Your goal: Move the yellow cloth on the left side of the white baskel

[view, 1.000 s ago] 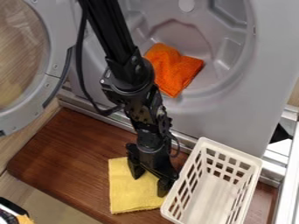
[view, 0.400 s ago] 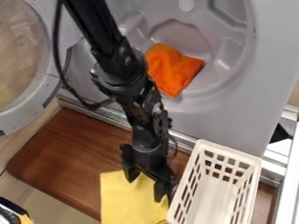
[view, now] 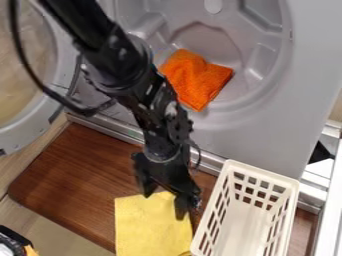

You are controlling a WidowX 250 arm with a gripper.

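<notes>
With the black gripper (view: 164, 206) open over the yellow cloth (view: 150, 227), left of the white basket (view: 264, 173).
Parted widely at the fingers, above the far side of the cloth; can't tell whether touching. Spread fairly flat, soft yellow, straight down the left side, with a darker fold at the near right corner. Partly hidden behind a finger, cut off at the near edge. Beneath, on smooth reddish-brown wood (view: 73, 165); just right, in off-white plastic with slotted sides, also cut off nearby. Farther off, in rumpled orange fabric (view: 197, 80), against a rounded grey recess (view: 220, 40).
</notes>
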